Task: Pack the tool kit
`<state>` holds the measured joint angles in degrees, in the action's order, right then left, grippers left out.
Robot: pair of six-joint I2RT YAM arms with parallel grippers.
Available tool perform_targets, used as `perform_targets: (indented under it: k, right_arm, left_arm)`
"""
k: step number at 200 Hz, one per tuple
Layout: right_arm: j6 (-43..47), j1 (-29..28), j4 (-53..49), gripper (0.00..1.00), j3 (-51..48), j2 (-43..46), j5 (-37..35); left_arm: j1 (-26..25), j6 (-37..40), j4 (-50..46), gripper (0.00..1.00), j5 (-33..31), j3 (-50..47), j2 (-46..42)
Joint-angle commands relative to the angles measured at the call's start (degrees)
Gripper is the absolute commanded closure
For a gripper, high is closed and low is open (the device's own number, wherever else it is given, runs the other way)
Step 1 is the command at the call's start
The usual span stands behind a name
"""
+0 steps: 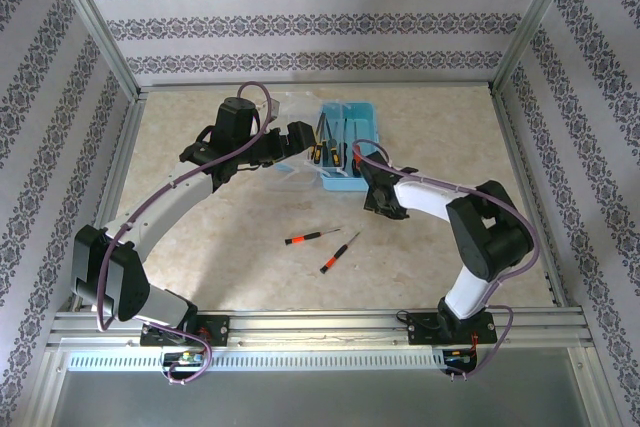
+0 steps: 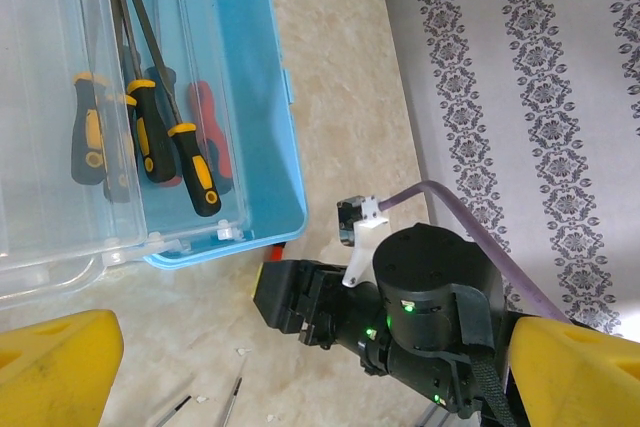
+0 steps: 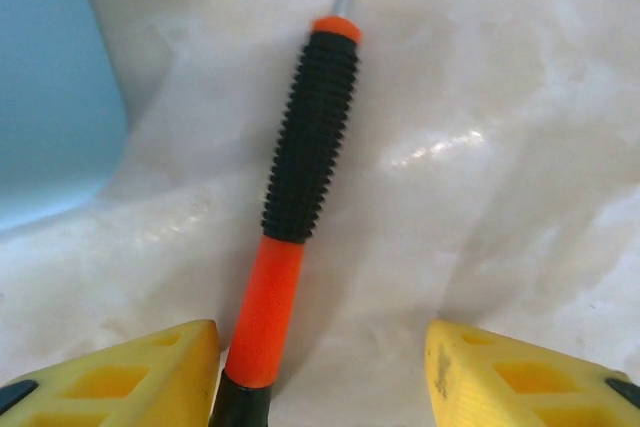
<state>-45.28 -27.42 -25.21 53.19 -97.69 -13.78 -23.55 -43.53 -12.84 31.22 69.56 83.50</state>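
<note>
The tool kit is a blue box (image 1: 345, 150) (image 2: 262, 97) holding several yellow-and-black screwdrivers (image 2: 185, 152), with its clear lid (image 2: 50, 147) swung open to the left. An orange-and-black screwdriver (image 3: 300, 147) lies on the table beside the box's near right corner. My right gripper (image 3: 320, 357) (image 1: 380, 202) points down over it, jaws open around the orange end of the handle. The left yellow finger (image 3: 150, 372) is close against the handle and the right one stands well apart. My left gripper (image 1: 300, 137) (image 2: 315, 347) hovers wide open and empty by the lid.
Two small red-and-black screwdrivers (image 1: 312, 236) (image 1: 340, 252) lie in the middle of the table, nearer the front. Metal frame posts and patterned walls ring the table. The right arm's black wrist (image 2: 430, 317) sits low by the right side of the box.
</note>
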Motion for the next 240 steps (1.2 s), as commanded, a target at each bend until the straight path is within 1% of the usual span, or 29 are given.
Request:
perform_targets:
  k: [1,25,45,66,86,133,151,182,193,214,240]
  right_arm:
    - [0.05,1.61,-0.79,0.44,-1.97,2.81,0.5]
    - [2.2,4.36,-1.32,0.45,-2.56,4.98,1.57]
    - [5.11,6.7,-0.57,0.46,-2.23,6.18,4.73]
    - [8.77,9.67,-0.5,0.46,0.2,4.76,8.25]
    - [11.33,12.23,-1.53,0.48,3.53,1.48,12.44]
    - [13.11,12.65,-2.91,0.49,8.29,-2.7,15.41]
    - [12.44,12.7,-2.95,0.51,8.8,-3.67,14.83]
    - [10.96,13.06,-4.85,0.59,9.33,-5.2,12.42]
    - [10.93,13.27,-4.85,0.62,9.3,-5.47,12.71]
    - [11.32,13.76,-4.92,0.64,9.56,-6.18,13.36]
    - [11.79,13.98,-4.89,0.71,9.82,-6.59,14.05]
  left_arm:
    - [0.08,1.25,0.79,0.01,-0.45,0.4,-1.32]
    - [0.08,1.2,0.87,0.01,-0.27,0.4,-1.5]
    - [0.08,1.19,0.98,0.01,-0.33,0.41,-1.66]
    - [0.06,1.08,0.98,0.01,-0.26,0.4,-1.68]
    - [0.08,1.12,0.98,0.01,-0.29,0.4,-1.68]
    - [0.08,1.41,0.8,0.01,-0.46,0.4,-1.7]
    - [0.08,1.35,0.77,0.01,-0.46,0.49,-1.68]
    - [0.06,1.35,0.8,0.01,-0.41,0.51,-2.02]
    - [0.08,1.26,0.8,0.01,-0.46,0.51,-2.06]
    - [0.04,1.25,0.78,0.01,-0.37,0.49,-2.28]
    - [0.08,1.45,0.59,0.01,-0.5,0.59,-2.38]
